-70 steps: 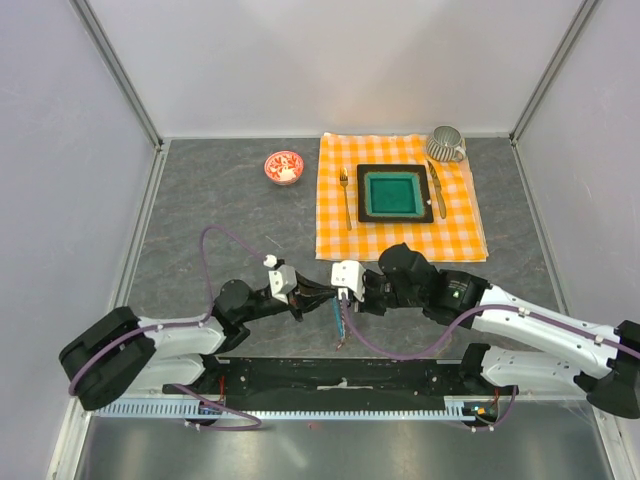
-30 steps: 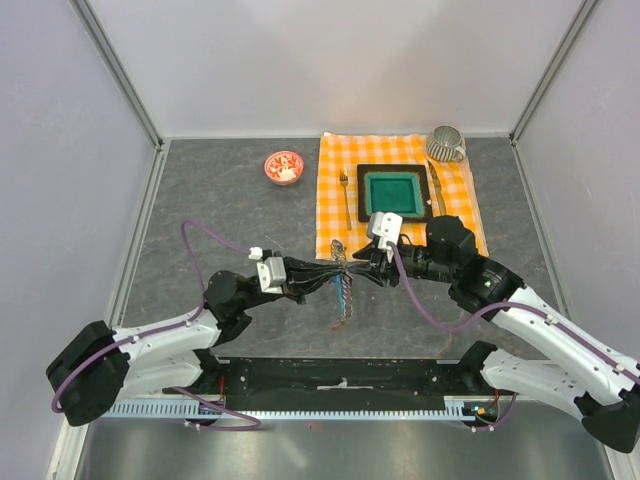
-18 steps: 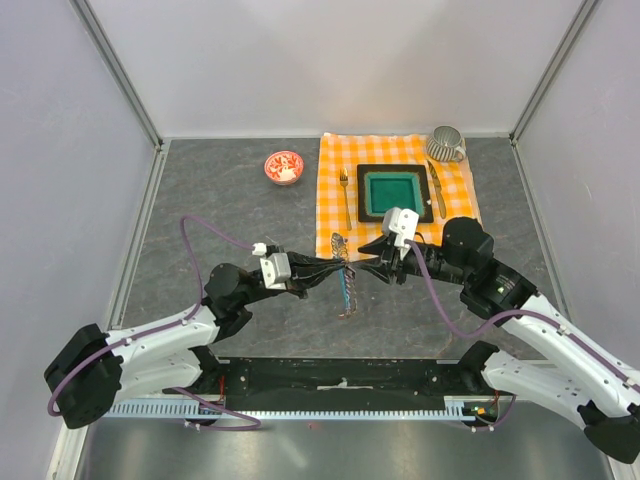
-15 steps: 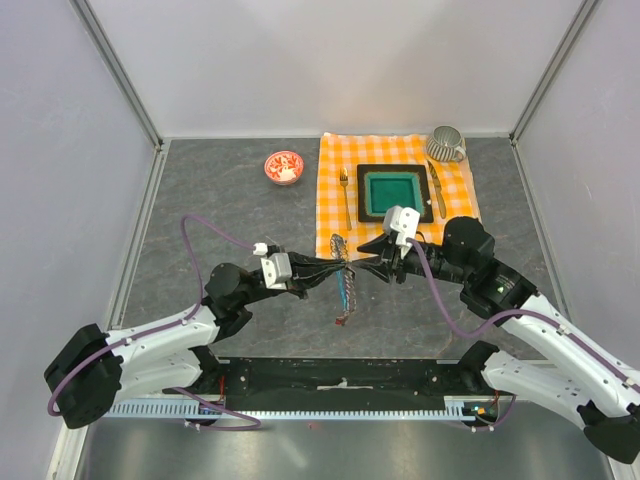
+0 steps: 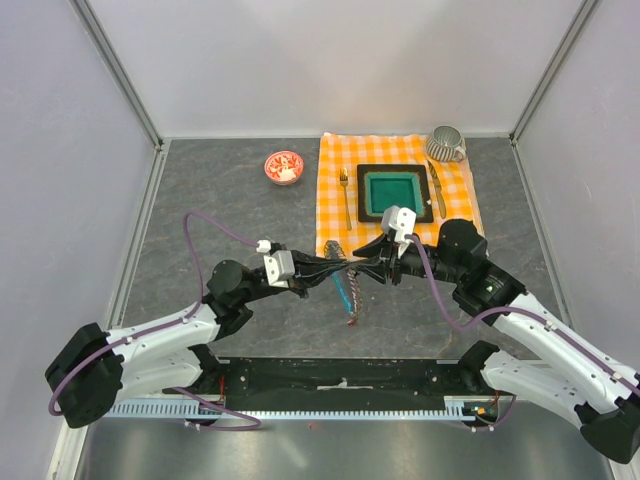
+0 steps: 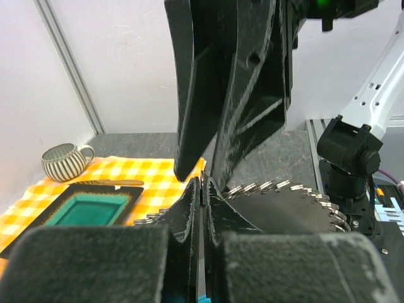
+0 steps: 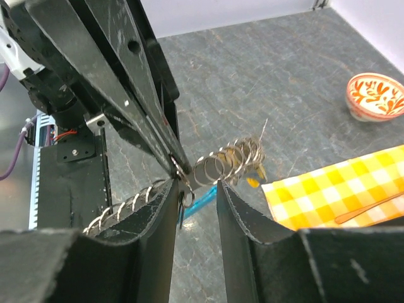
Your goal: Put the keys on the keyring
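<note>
Keyring [image 7: 227, 158], a beaded metal loop, hangs above the grey table [image 5: 220, 200] between both arms, pinched by the tightly closed left gripper [image 6: 203, 189]. The right gripper [image 7: 197, 186] straddles it, jaws partly apart and gripping nothing. A misaligned squeeze could knock the loop free.

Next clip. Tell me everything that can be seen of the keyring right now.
The keyring looks like a row of small silvery wire loops strung in a curved line, metal by its shine, with a cyan-blue strip hanging beneath. It is held up: the left gripper is shut on it mid-row, and the right gripper stands open astride it. Whether its lower end reaches the table is unclear.
</note>
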### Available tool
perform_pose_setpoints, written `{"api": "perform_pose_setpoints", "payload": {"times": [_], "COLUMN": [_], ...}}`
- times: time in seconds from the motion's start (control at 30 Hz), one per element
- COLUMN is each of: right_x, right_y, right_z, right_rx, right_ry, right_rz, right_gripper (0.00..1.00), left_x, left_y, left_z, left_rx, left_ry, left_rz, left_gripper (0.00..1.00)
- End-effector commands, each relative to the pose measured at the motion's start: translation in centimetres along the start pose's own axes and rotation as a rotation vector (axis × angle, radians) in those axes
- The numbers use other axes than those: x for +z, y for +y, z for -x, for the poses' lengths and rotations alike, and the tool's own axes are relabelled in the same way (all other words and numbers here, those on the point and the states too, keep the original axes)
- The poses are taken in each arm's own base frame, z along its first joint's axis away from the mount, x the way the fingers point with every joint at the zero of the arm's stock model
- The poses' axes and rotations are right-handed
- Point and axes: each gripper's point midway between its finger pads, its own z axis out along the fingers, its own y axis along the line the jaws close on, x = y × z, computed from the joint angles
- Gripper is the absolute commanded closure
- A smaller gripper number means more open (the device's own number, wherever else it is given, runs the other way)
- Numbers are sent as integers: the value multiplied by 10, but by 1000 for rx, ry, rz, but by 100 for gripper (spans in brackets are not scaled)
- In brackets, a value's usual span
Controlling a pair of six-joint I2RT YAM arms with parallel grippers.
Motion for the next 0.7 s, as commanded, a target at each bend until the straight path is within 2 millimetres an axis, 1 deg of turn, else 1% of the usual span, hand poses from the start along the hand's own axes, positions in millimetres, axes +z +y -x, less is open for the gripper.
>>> {"api": "perform_pose_setpoints", "payload": {"times": [0.0, 0.2, 0.27, 0.3, 0.4, 0.5, 0.57, 0.6, 0.67], "right_x": [3, 2, 3, 4, 8, 8, 7, 7, 9], "right_y": [7, 7, 6, 6, 9, 7, 7, 8, 9], "right_z": [-12, -20, -27, -22, -25, -23, -21, -20, -21], "right_rx": [43, 60, 77, 67, 78, 73, 67, 64, 69], "right_ry": [2, 0, 12, -9, -5, -7, -13, -14, -9], "right_rz": [36, 27, 22, 28, 53, 45, 43, 48, 68], "right_gripper": [62, 62, 62, 62, 63, 64, 67, 75, 82], "left_x": [9, 6, 7, 7, 8, 7, 7, 7, 6], "left_y": [7, 8, 6, 4, -3, -8, -12, -15, -19], "left_z": [61, 67, 68, 68, 70, 67, 65, 63, 60], "left_rx": [105, 113, 110, 110, 117, 93, 94, 92, 85], "left_ry": [-188, -201, -205, -207, -222, -215, -213, -206, -201], "left_rz": [12, 26, 15, -2, -39, -65, -85, -106, -128], "left_gripper": [98, 98, 98, 98, 98, 98, 98, 98, 98]}}
